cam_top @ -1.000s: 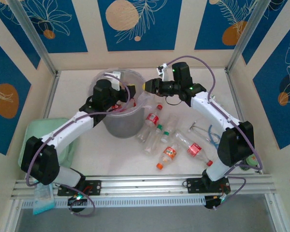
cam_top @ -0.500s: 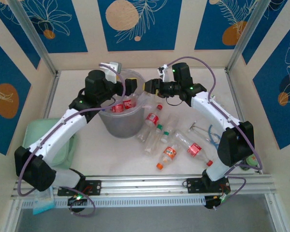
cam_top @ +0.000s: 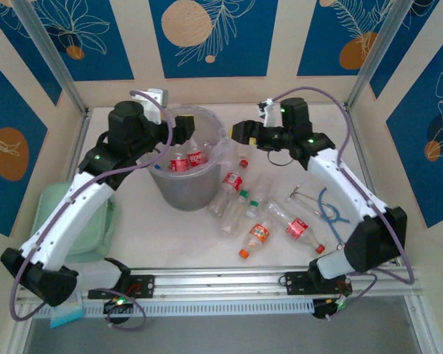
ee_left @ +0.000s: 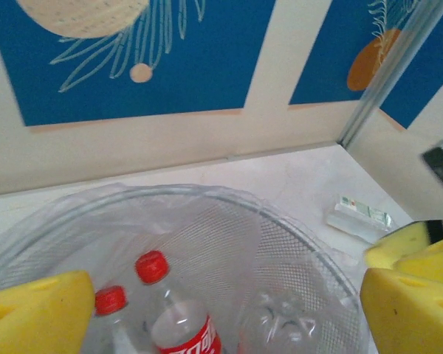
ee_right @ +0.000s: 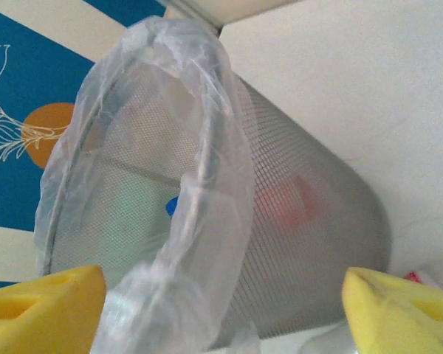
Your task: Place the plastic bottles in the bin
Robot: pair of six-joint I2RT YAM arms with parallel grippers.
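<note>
Grey bin (cam_top: pixel 183 190) holds some plastic bottles (cam_top: pixel 187 160) — left gripper (cam_top: pixel 179 133) and right gripper (cam_top: pixel 240 133) both stand wide and empty, so better descend squarely over one bottle (cam_top: pixel 231 181) near the centre of the bench (cam_top: pixel 170 230).

Probably robot lab test cell: blue printed wall panels (cam_top: pixel 207 37), aluminium base rail (cam_top: pixel 221 279).

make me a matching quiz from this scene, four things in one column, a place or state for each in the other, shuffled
1 pale green tray
2 orange-capped bottle
3 bin
4 right gripper

a open, holding nothing
b lying on its side on the table
c lined with a clear bag, bottles inside
d at the table's left edge

Pairs: 1-d, 2-b, 3-c, 4-a
</note>
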